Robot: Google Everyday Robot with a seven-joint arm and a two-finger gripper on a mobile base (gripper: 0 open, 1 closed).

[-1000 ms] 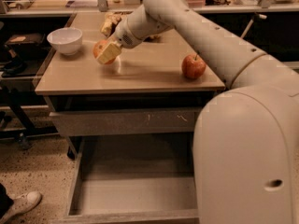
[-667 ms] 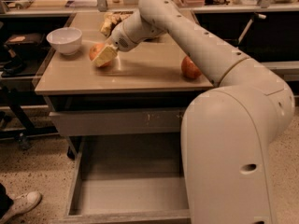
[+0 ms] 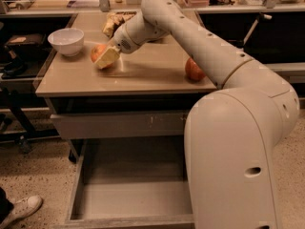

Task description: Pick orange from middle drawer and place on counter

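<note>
The orange [image 3: 97, 52] sits low over the left part of the tan counter [image 3: 147, 75], touching or almost touching its surface. My gripper [image 3: 106, 58] reaches in from the right at the end of the long arm and is opening at the orange, with a pale finger [image 3: 109, 57] covering its front right side. The middle drawer [image 3: 133, 199] is pulled open below, and its grey floor is bare.
A white bowl [image 3: 66, 41] stands on the counter's left rear. A red-yellow apple [image 3: 192, 70] sits near the right edge, partly behind my arm. A yellowish item [image 3: 112, 23] lies at the back. A closed scratched drawer front [image 3: 119, 125] is above the open drawer. A shoe [image 3: 25, 207] is at the lower left.
My gripper has carried the orange a little to the left and lower over the counter. My arm and base have shifted left, baring floor at the right edge of the view.
</note>
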